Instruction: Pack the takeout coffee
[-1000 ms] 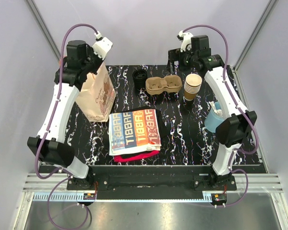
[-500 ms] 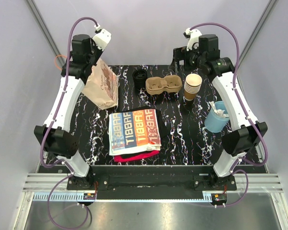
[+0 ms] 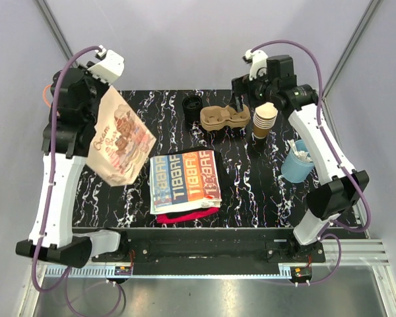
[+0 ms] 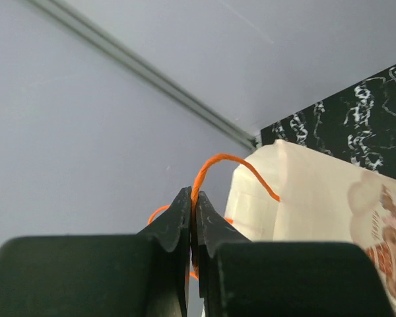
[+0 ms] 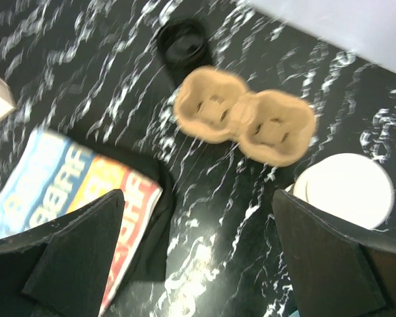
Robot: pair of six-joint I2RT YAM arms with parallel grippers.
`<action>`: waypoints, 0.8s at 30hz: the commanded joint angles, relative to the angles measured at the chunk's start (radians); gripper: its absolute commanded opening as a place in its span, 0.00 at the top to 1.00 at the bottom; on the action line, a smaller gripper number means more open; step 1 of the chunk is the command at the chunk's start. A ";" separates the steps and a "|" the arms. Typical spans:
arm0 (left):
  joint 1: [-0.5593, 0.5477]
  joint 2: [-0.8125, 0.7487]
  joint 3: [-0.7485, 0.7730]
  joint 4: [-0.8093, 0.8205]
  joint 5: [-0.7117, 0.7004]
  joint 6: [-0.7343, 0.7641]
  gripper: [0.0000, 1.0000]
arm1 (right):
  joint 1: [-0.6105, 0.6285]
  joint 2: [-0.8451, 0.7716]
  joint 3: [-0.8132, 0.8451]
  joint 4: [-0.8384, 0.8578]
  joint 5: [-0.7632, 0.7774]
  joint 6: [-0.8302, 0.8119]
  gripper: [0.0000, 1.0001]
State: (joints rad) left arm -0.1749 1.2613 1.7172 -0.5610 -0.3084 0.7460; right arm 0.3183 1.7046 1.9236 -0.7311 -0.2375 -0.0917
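- Left gripper (image 4: 193, 210) — jaws clenched on the bag's (image 3: 119, 142) orange handle (image 4: 232, 165); bag hangs tilted above the worktop's (image 3: 251, 191) 9 o'clock side.
- A stack of black lids stands at 12 o'clock, just beside the carrier's (image 3: 224, 117) 9 o'clock end.
- Right gripper (image 5: 198, 198) — jaws released, above the carrier.
- Set the bag upright with its mouth open first; a swinging bag could clip the lids.

Paper bag (image 3: 119, 142) hoisted off table (image 3: 251, 191) in left jaws, right arm (image 3: 317, 135) held above carrier (image 3: 224, 117)
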 commanded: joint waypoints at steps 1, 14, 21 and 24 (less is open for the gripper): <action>0.002 -0.059 0.006 -0.098 -0.080 0.064 0.95 | 0.083 -0.072 -0.067 -0.033 -0.048 -0.140 0.00; 0.003 -0.214 -0.260 -0.096 -0.288 0.088 0.95 | 0.300 -0.122 -0.368 -0.154 -0.049 -0.358 0.00; 0.003 -0.258 -0.321 0.004 -0.414 0.144 0.96 | 0.407 -0.091 -0.485 -0.142 -0.057 -0.339 0.00; 0.003 -0.269 -0.340 0.013 -0.432 0.162 0.96 | 0.427 -0.074 -0.508 -0.122 -0.097 -0.316 0.00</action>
State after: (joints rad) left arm -0.1749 1.0286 1.3975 -0.6510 -0.6506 0.8619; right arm 0.7227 1.6238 1.4342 -0.8875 -0.2848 -0.4221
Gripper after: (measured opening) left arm 0.045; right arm 0.994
